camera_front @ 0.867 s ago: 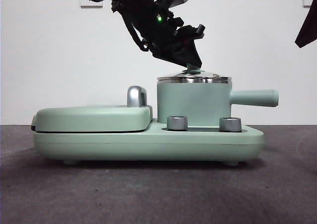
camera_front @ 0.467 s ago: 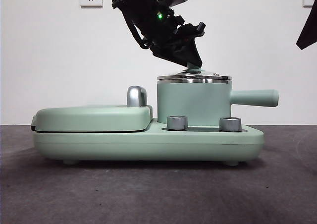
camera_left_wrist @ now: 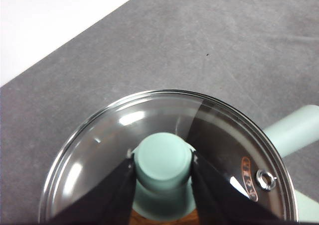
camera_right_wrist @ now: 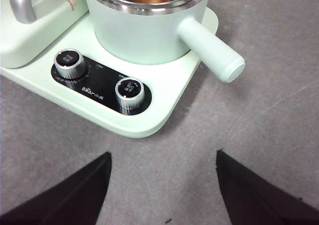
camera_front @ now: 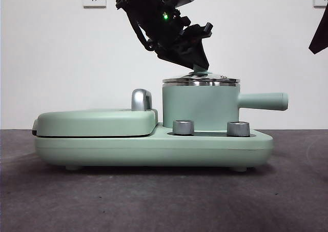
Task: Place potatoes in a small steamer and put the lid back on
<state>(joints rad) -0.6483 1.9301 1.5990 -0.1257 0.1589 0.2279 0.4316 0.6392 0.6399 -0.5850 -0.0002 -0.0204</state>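
Overhead, left gripper (camera_left_wrist: 163,169) jaws clamp the lid (camera_left_wrist: 99,150) knob atop the small steamer (camera_front: 200,109); right gripper (camera_right_wrist: 163,185) jaws gape apart.

base unit (camera_front: 154,149): mint green, sitting flat on the dark grey table (camera_front: 154,201)
grill cover (camera_front: 95,122): lying closed, steel handle (camera_front: 141,99) standing up
knobs: 2 steel dials (camera_right_wrist: 70,62) (camera_right_wrist: 129,92) sitting on a black panel (camera_right_wrist: 102,88)
wall (camera_front: 51,62): white, running behind

Lid (camera_front: 201,79) and left gripper (camera_left_wrist: 163,169) over the steamer (camera_front: 200,108) mouth.
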